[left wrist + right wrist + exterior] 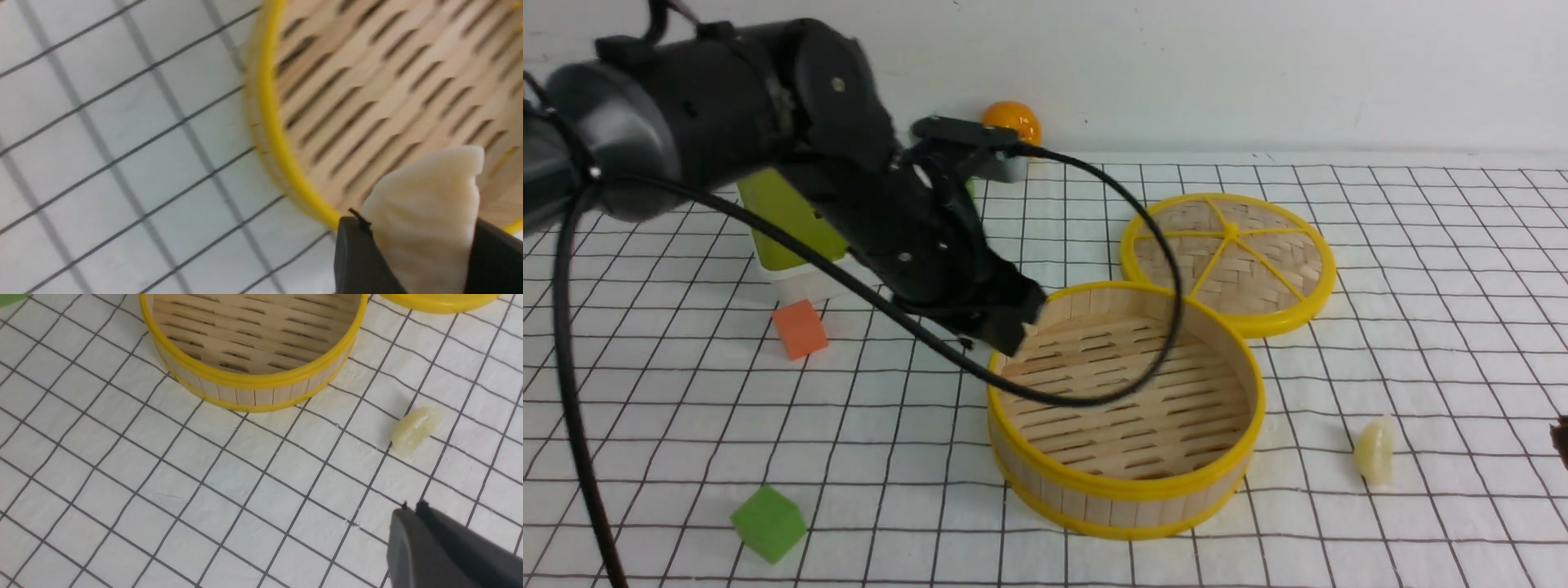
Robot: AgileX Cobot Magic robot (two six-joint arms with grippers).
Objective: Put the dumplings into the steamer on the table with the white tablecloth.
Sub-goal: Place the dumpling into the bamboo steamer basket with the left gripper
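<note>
In the middle of the front view we see the steamer (pixel 1129 489) on the gridded white tablecloth (pixel 915 523), its slatted floor facing up, so it can take a dumpling from above. Our left end effector (pixel 421 245) grips one dumpling (pixel 425 216) between its fingers at the lower right of its wrist view, the curved end poking out beyond the tips; we judge that this hold lets the piece drop free once the fingers part. The other dumpling (pixel 1374 451) lies at the lower right of the front view, apart from the steamer and, we think, handier for the right arm. That arm's end effector (pixel 412 510) is closed on nothing at the lower right of its own view, probably waiting so the two arms do not crowd the basket.
</note>
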